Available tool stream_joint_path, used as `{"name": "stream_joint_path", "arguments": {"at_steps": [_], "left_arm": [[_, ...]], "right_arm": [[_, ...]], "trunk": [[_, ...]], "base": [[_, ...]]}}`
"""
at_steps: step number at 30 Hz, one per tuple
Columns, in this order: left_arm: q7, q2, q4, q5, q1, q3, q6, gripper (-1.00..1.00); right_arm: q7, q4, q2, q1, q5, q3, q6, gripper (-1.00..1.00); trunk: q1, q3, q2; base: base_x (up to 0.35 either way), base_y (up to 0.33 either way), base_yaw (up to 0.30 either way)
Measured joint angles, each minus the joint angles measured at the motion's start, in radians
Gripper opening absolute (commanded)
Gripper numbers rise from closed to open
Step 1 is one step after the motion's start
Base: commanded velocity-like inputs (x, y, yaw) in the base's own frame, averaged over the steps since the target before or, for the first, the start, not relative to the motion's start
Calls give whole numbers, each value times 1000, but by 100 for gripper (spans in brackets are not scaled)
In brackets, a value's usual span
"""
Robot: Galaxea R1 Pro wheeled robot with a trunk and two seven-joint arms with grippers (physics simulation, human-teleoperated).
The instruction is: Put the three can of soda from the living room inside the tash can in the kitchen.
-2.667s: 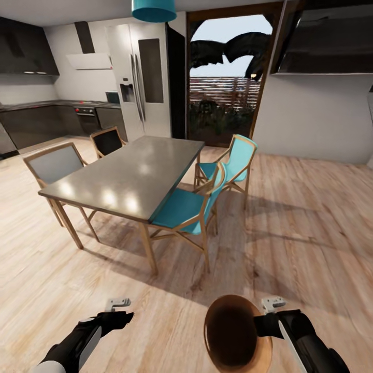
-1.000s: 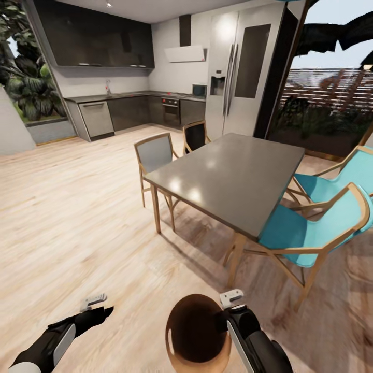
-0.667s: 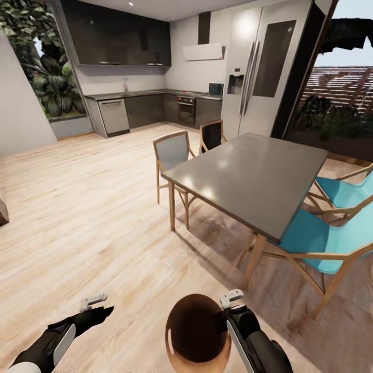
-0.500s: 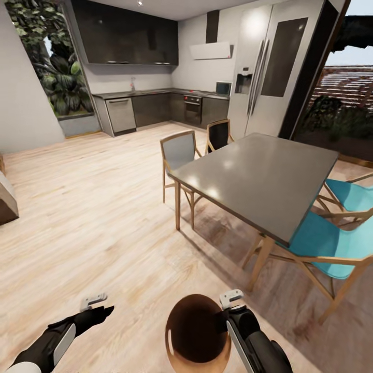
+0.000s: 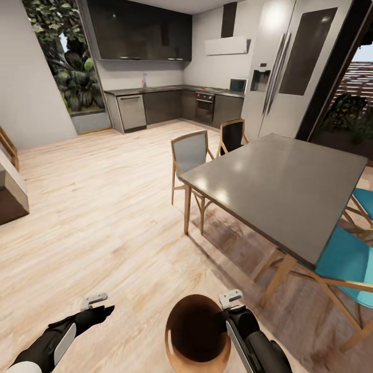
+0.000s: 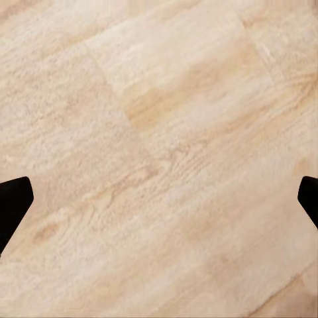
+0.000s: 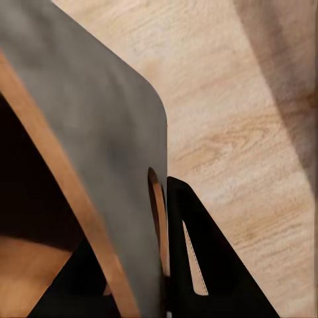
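Note:
I am in the kitchen. My right gripper [image 5: 225, 320] is shut on the rim of the tash can [image 5: 197, 334], a round bin with a copper-brown inside, held low in front of me. The right wrist view shows its pale grey outer wall [image 7: 99, 132] and brown rim pinched by a black finger [image 7: 199, 265]. My left gripper [image 5: 103, 311] hangs open and empty over bare wood floor, its fingertips [image 6: 10, 205] at the frame's edges. The three can of soda are out of view.
A grey metal-topped table [image 5: 280, 186] stands ahead to the right with a grey-backed and a black-backed chair on its kitchen side and teal chairs [image 5: 347, 259] on the right. A steel fridge [image 5: 290, 67] and dark counters [image 5: 171, 103] line the back wall. Open wood floor [image 5: 93, 207] lies to the left.
The camera has turned left, so the table and fridge have slid to the right of the picture. Both arms and the held bin keep their places relative to me.

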Motion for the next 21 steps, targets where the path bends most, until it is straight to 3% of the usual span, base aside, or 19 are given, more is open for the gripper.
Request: {"name": "stream_joint_path", "arguments": {"at_steps": [15,21], "left_arm": [[0,0,0,0,0,-1,0,100],[0,-1,4,0,0,-1,4,100]], "right_arm": [[-1,0,0,1,2,29,-1,-100],[1,0,0,1,0,30,-3,-100]], "trunk": [[0,-10,0],[0,-10,0]], "base": [[303,0,4],[180,0,190]]}}
